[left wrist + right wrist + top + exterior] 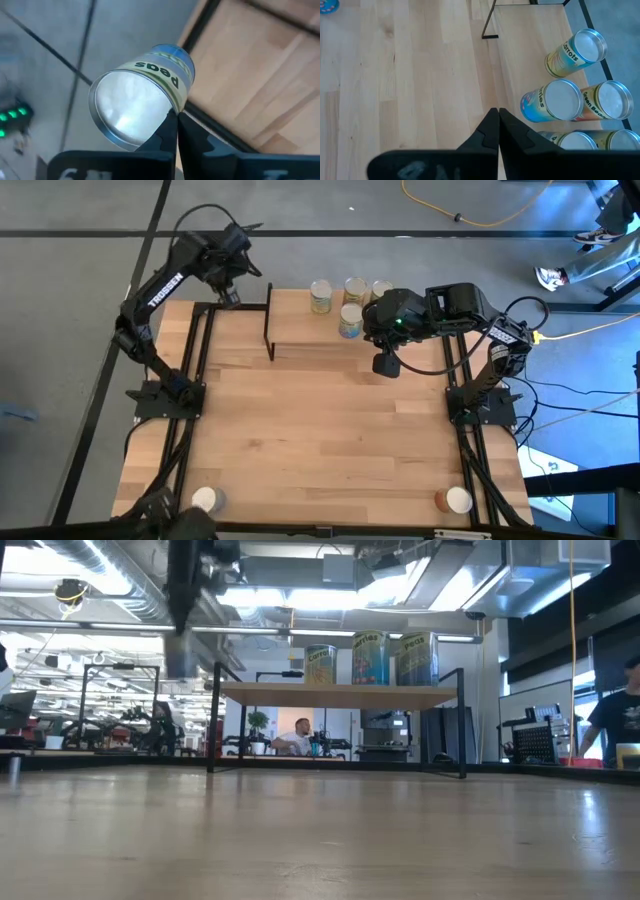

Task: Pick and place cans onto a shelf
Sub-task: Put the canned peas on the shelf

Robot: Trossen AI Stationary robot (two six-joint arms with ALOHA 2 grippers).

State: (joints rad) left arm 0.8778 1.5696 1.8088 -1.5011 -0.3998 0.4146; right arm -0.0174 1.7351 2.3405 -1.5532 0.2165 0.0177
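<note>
The left gripper (pixel 177 131), at the table's eleven o'clock corner, has its jaws shut; the small silver-topped peas can (pixel 142 102) is held up in the air, its rim pinched between their tips. It should keep its grip and carry the can to the shelf. The right gripper (pixel 498 130), shut and empty, is hovering beside five cans on the light-wood shelf (pixel 300 345).

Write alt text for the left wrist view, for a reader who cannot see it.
A small cylindrical tin with a shiny silver end and a yellowish label reading "Peas" fills the centre, its rim pinched in the left gripper, whose two dark fingers are shut together. Behind it are the light-wood tabletop with its black rail and a grey floor.
</note>
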